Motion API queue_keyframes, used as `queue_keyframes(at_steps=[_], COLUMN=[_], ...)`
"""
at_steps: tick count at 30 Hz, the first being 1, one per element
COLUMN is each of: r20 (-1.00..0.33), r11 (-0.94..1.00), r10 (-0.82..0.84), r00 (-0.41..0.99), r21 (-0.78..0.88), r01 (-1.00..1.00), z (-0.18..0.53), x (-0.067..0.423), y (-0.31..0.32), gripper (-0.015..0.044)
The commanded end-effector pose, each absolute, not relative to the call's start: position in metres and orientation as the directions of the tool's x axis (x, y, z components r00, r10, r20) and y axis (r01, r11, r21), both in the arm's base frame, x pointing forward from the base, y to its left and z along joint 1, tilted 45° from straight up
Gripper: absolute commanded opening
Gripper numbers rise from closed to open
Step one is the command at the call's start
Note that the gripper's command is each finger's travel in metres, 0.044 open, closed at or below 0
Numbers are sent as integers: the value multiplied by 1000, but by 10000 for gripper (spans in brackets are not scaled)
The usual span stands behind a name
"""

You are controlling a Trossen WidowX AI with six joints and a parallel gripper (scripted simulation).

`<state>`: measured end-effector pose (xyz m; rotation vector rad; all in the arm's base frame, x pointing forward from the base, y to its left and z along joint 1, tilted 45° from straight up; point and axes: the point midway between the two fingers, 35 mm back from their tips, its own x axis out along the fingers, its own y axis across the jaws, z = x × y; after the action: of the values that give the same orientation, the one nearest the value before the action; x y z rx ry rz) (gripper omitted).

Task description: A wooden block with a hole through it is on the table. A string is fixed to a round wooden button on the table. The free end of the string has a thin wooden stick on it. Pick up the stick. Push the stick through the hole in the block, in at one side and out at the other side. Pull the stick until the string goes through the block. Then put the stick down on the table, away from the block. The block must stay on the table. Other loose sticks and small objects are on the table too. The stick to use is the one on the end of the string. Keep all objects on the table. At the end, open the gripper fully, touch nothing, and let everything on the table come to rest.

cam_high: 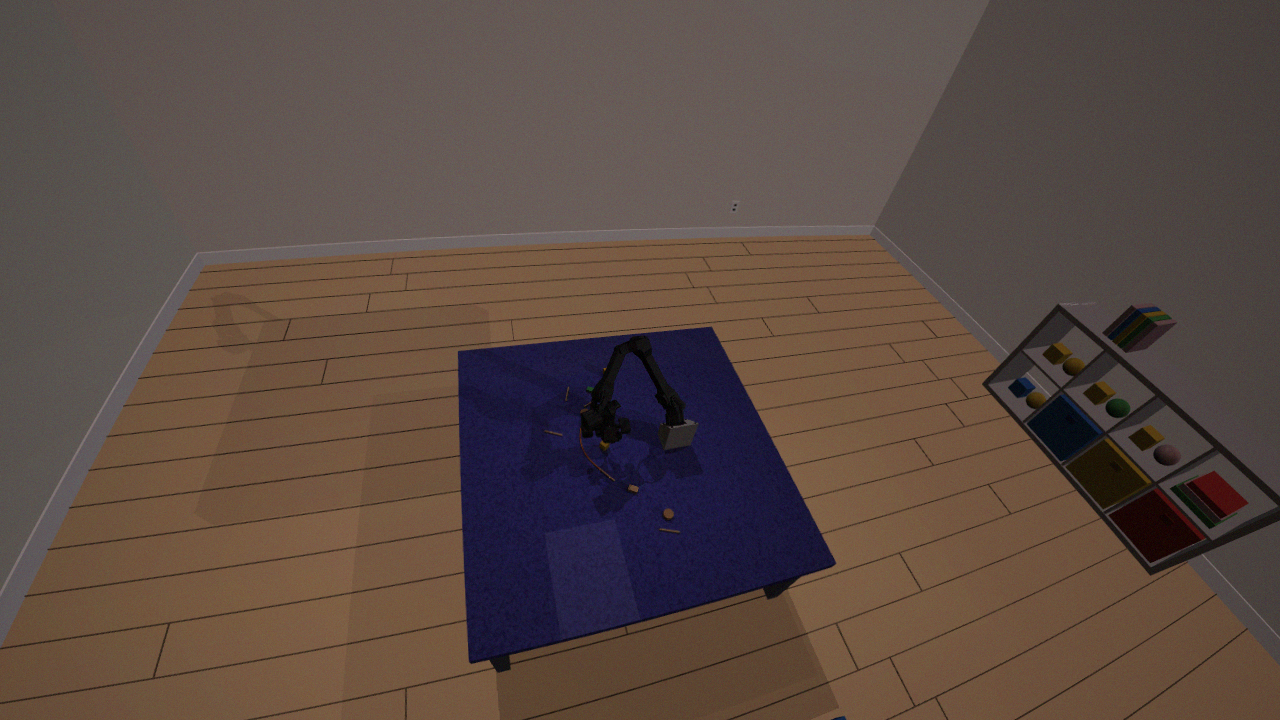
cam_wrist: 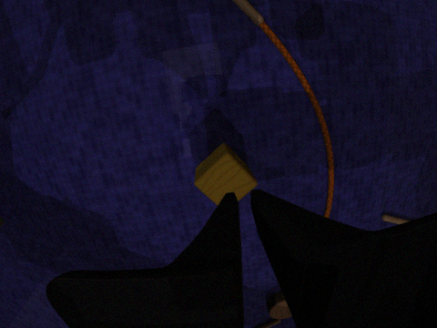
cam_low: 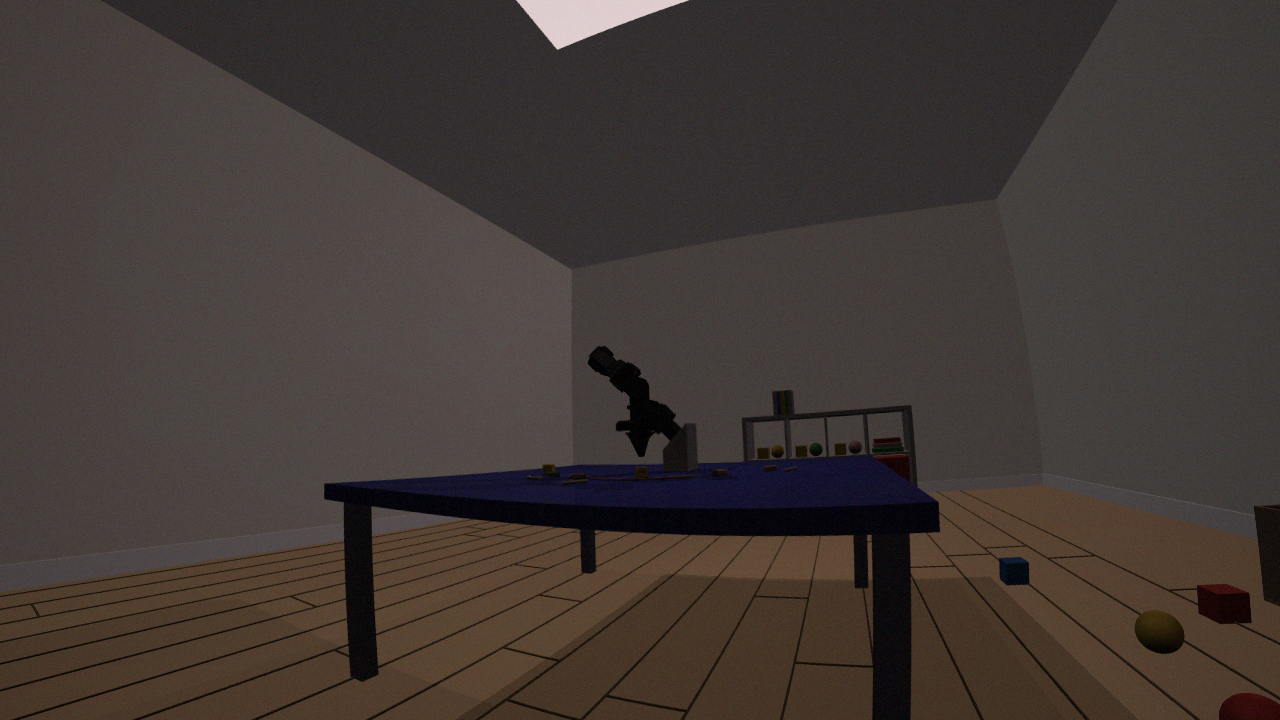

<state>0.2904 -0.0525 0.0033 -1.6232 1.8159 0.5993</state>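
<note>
My gripper (cam_high: 605, 436) (cam_low: 640, 448) (cam_wrist: 242, 199) hangs low over the blue table (cam_high: 572, 573), fingers slightly open with nothing between them. A small yellow cube (cam_wrist: 225, 175) (cam_high: 605, 445) (cam_low: 641, 469) lies on the table just beyond the fingertips. The orange string (cam_wrist: 317, 109) (cam_high: 590, 457) curves past the gripper's side. The thin wooden stick (cam_high: 609, 474) on its free end lies flat on the table, apart from the gripper. The round button (cam_wrist: 279, 309) shows between the fingers, behind the tips. A small wooden block (cam_high: 631, 488) lies beyond the stick's end.
Loose sticks (cam_high: 554, 433) (cam_high: 566, 394) (cam_high: 669, 530) and a round wooden disc (cam_high: 667, 514) lie on the table. A green piece (cam_high: 588, 388) lies behind the gripper. The arm's grey base (cam_high: 677, 435) (cam_low: 680, 449) stands to the right. A shelf (cam_high: 1127, 429) stands off the table.
</note>
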Motion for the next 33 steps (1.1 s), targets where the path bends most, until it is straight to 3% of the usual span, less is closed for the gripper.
queue_keyframes(at_steps=[1, 11, 13, 20, 25, 33], r20=[-708, -708, -709, -710, -709, -709], r11=[141, 141, 101, -295, -329, -329], r10=[-705, -705, -704, -703, -704, -704], r00=[-50, -50, -49, -46, -46, -46], r21=[-71, -71, -32, 350, 384, 384], r01=[-988, -988, -994, -889, -863, -863], z=[3, 3, -1, -60, -66, -66], x=[290, 290, 295, 329, 331, 331], y=[-53, -53, -47, 11, 17, 17], gripper=[0, 0, 53, 236, 368, 157])
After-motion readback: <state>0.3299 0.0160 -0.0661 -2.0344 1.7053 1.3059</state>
